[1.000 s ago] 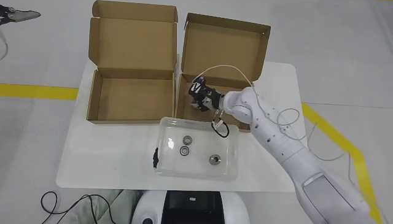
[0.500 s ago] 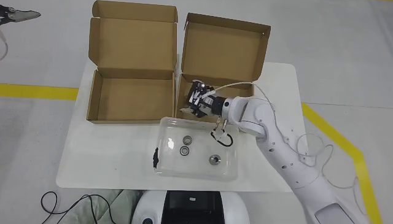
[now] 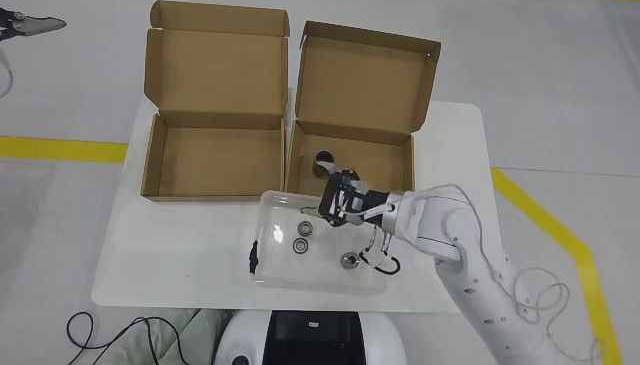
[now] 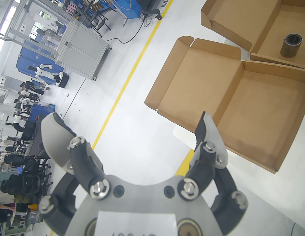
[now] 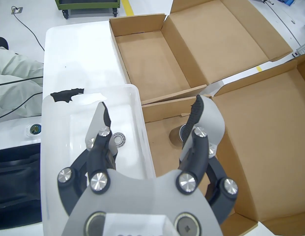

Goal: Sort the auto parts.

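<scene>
Right gripper (image 3: 338, 203), fingers spread and empty, hangs over the far rim of the clear bin (image 3: 320, 275) where it meets the right cardboard box (image 3: 385, 165). A dark cylinder (image 3: 324, 161) stands upright in that box (both boxes' lids are folded back). Three small metal parts (image 3: 300, 246) lie in the bin. Left gripper (image 4: 127, 126), likewise spread, is held high over the floor, well away from the left box (image 3: 212, 160).

Site: industrial robotics workshop or test hall. Evidence: pale poured floor (image 4: 142, 128) marked with yellow lane lines (image 4: 134, 67), blue workbenches (image 4: 131, 10) strung with cables, aluminium-framed enclosure (image 4: 78, 50), green wheeled cart (image 5: 86, 6). Far off, what looks like another white robot (image 4: 48, 73), too small to confirm.
</scene>
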Controlling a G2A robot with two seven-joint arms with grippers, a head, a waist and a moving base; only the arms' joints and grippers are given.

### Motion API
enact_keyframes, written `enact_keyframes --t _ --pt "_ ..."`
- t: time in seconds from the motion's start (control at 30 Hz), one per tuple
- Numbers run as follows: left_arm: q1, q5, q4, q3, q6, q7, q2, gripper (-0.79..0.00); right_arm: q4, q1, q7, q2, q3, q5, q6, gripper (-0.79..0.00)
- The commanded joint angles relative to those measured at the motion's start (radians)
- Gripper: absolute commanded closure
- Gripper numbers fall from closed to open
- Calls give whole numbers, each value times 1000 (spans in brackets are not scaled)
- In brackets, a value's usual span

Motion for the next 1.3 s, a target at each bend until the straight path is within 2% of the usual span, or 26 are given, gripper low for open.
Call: enact_keyframes --t 0.0,0.33,0.6,0.8,0.97,1.27 --pt "0 0 0 0 0 0 0 -785 -13 -24 -5 5 5 -12 -12 -533" --pt "0 0 0 0 0 0 0 -785 -49 -157 24 31 15 -79 -11 -551" --pt "0 0 0 0 0 0 0 -785 -57 -249 45 51 46 -107 1 -486" --pt "0 0 0 0 0 0 0 -785 -52 -274 113 60 50 -101 19 -499" --pt "0 0 0 0 0 0 0 -785 -44 -274 187 64 41 -69 27 -545" --pt "0 0 0 0 0 0 0 -785 -9 -265 283 68 17 -4 62 -545"
